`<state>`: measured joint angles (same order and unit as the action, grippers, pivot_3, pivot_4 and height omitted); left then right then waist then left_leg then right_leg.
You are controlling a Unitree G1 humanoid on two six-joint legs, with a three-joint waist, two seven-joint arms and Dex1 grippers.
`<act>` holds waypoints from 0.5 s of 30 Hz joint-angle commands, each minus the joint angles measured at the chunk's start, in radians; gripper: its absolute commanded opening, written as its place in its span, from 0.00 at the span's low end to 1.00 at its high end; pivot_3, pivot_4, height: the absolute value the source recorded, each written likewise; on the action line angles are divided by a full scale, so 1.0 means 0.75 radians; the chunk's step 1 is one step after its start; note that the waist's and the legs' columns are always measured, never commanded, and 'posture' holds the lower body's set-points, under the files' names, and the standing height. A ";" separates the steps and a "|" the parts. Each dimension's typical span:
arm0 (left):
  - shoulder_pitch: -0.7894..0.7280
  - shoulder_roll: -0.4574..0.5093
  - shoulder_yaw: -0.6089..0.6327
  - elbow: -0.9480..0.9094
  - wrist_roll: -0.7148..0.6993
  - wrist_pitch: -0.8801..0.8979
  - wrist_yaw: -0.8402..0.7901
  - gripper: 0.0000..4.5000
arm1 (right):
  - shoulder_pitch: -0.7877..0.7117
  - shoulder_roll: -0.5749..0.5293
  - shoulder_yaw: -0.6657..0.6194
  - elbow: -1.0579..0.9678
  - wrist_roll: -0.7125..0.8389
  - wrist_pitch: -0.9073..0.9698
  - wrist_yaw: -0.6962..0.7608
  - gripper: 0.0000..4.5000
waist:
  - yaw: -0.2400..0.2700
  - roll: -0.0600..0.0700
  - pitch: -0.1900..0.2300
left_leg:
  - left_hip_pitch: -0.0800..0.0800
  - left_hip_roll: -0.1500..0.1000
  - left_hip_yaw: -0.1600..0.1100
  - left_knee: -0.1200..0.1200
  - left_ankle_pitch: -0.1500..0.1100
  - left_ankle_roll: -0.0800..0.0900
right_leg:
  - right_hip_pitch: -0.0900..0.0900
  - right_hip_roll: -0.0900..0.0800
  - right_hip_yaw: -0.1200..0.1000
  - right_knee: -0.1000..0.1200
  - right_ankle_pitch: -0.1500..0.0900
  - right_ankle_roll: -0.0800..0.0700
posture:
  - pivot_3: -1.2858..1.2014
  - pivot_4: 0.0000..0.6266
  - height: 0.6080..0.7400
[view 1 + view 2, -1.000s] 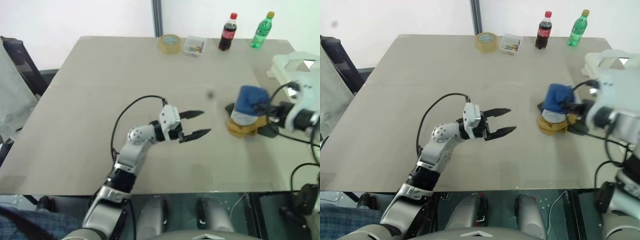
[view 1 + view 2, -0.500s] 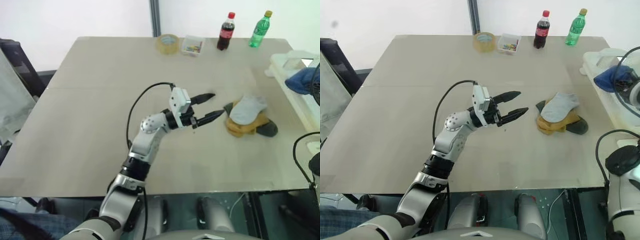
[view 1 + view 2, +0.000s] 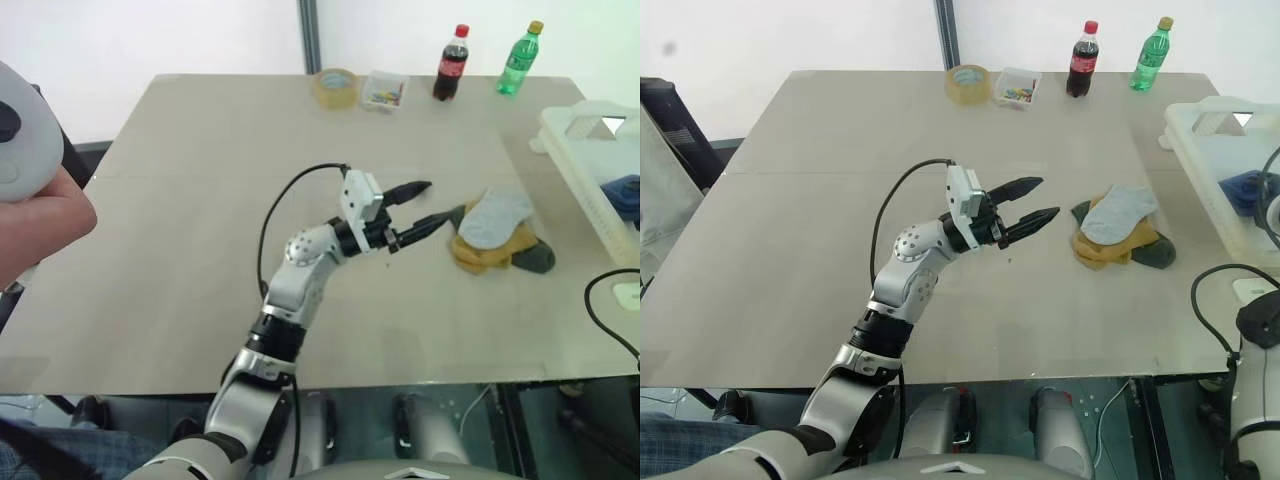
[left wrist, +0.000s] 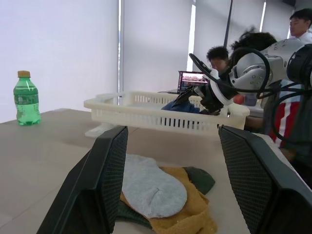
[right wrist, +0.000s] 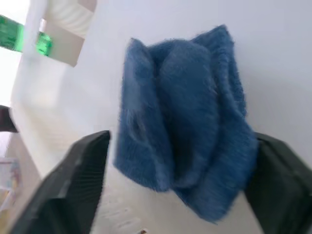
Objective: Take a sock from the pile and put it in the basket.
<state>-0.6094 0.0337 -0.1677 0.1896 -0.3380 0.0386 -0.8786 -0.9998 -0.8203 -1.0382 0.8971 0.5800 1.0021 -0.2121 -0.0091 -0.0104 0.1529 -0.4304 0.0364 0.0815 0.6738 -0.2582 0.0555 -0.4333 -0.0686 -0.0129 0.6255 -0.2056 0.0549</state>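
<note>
The pile [image 3: 497, 234] of socks, pale grey on mustard yellow and dark green, lies right of the table's middle. My left gripper [image 3: 424, 206] hovers open just left of it, its fingers [image 4: 102, 185] framing the pile [image 4: 158, 195] in the left wrist view. At the table's right edge stands the white basket [image 3: 585, 150], with a blue sock [image 3: 1246, 187] inside. In the right wrist view that blue sock [image 5: 185, 122] rests on the basket's white floor between the wide-apart fingers [image 5: 78, 180] of my right gripper [image 5: 180, 139], which is open over the basket [image 4: 161, 114].
At the table's far edge stand a tape roll [image 3: 340, 86], a small clear box [image 3: 387, 90], a cola bottle [image 3: 453, 63] and a green bottle [image 3: 522, 58]. A person's hand [image 3: 35, 215] holding something white shows at the left. People sit beyond the basket.
My right gripper carried the blue sock from the pile to the basket and opened. My left gripper shifted closer to the pile. A person's hand has appeared at the left.
</note>
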 commanded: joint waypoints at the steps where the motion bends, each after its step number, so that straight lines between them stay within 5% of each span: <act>1: -0.023 -0.012 -0.004 -0.007 -0.003 -0.006 -0.001 0.71 | -0.002 -0.056 0.018 -0.027 0.034 0.010 0.003 0.99 | -0.001 0.000 0.000 | 0.000 0.000 0.000 0.000 0.000 0.000 | 0.000 0.000 0.000 0.000 0.000 0.000 | 0.52 0.24 1.00; 15: -0.018 -0.009 -0.007 0.002 0.004 -0.013 -0.001 0.71 | 0.053 0.039 -0.006 -0.674 0.115 0.555 -0.144 0.99 | 0.004 0.003 -0.001 | 0.000 0.001 0.000 0.001 0.000 0.000 | 0.000 0.000 0.000 0.001 0.000 0.000 | 0.52 0.24 1.00</act>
<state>-0.6093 0.0331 -0.1685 0.2069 -0.3361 0.0394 -0.8792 -0.9567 -0.7766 -1.0229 0.4792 0.6410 1.3741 -0.3168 -0.0062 -0.0083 0.1519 -0.4302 0.0369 0.0812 0.6743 -0.2582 0.0555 -0.4335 -0.0684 -0.0127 0.6268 -0.2055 0.0550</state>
